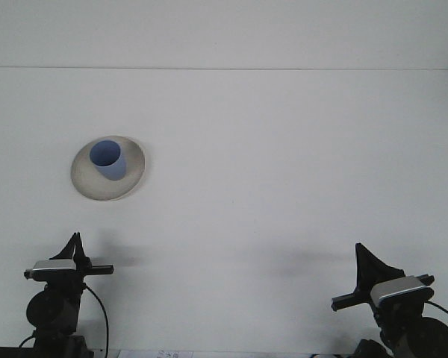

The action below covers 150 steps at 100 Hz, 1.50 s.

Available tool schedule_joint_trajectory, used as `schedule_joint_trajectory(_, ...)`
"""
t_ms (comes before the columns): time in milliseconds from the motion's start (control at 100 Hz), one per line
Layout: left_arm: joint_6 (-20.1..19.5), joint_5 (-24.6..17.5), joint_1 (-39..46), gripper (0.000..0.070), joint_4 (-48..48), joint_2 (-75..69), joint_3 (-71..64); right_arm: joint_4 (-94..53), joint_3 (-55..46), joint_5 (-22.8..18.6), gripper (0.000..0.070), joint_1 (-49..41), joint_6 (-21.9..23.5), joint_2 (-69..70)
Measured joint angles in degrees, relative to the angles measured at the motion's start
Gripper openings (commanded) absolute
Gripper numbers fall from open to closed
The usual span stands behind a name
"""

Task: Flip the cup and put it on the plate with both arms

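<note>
A blue cup (107,159) stands upright, mouth up, on the round cream plate (131,177) at the left middle of the white table. Neither arm touches it. My left gripper (75,245) sits low at the front left edge, well below the plate and holding nothing. At the front right edge my right gripper (365,261) is far from the cup, also holding nothing. Both grippers are seen edge-on as dark pointed shapes.
The white table (284,186) stretches to a back edge line near the top of the view. Black arm bases and cables sit at the bottom corners.
</note>
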State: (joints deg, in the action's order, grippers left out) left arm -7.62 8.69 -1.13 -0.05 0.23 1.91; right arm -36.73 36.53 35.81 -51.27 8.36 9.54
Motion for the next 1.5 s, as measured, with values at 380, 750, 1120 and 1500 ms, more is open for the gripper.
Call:
schedule_joint_trajectory(380,0.00,0.00,0.00,0.0016,0.00,0.00,0.00,13.35,-13.92,-16.55,0.0005,26.62,-5.22,-2.95)
schedule_joint_trajectory(750,0.00,0.00,0.00,0.0016,0.00,0.00,0.00,27.54,-30.99,-40.96,0.0005,53.92,-6.14,-7.10)
schedule_joint_trajectory(1120,0.00,0.00,0.00,0.0016,0.00,0.02,0.00,28.92,-35.71,-40.09,0.0005,54.12,-5.33,-9.49)
schedule_joint_trajectory(1500,0.00,0.00,0.00,0.0016,0.00,0.02,0.00,30.45,-35.71,-40.11,0.0005,54.12,-4.85,-9.46)
